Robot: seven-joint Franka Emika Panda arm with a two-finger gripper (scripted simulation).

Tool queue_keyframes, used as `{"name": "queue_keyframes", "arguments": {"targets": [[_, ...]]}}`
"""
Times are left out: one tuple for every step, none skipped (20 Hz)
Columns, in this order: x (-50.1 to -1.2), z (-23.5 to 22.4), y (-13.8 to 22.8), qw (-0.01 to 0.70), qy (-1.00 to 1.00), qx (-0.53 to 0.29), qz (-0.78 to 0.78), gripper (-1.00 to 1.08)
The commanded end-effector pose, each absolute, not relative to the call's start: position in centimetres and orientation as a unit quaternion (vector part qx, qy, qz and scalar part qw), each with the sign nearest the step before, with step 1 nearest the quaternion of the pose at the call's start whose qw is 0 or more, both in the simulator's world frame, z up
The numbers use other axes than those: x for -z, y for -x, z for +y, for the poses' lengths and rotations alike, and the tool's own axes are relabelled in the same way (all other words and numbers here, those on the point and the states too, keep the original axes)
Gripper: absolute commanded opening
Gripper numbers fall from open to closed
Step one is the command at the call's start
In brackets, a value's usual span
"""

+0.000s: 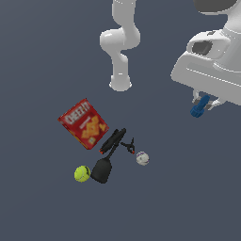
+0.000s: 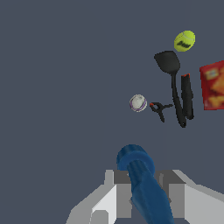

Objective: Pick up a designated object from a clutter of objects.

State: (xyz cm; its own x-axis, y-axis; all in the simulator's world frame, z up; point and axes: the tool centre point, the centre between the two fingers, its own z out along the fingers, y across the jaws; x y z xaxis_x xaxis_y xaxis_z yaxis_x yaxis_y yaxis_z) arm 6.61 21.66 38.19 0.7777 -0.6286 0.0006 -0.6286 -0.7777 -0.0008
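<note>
You are seeing: red box (image 1: 84, 123) bearing orange crackers; yellow-green tennis ball (image 1: 82, 173); black spatula (image 1: 104, 165), marker (image 1: 113, 140), clamp (image 1: 128, 145); whitish ball (image 1: 142, 158); dark-blue piece (image 1: 199, 106); white arm (image 1: 120, 42).

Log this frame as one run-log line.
phase: lifted | pincer: shut on blue piece | clutter left: Cheez-It box, tennis ball, spatula, whitish ball

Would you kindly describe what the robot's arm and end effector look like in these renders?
The arm is smooth glossy white with rounded, bulbous joints and no visible cables or markings. Its wrist housing is white and blocky with a dark recess. The end effector has pale grey, angular fingers.
</note>
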Motion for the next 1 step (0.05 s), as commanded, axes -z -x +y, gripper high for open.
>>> {"name": "queue_keyframes", "arguments": {"targets": [[-38.05,21.67,-6.66,0.000,0.943,0.000,0.333,-1.00]]}}
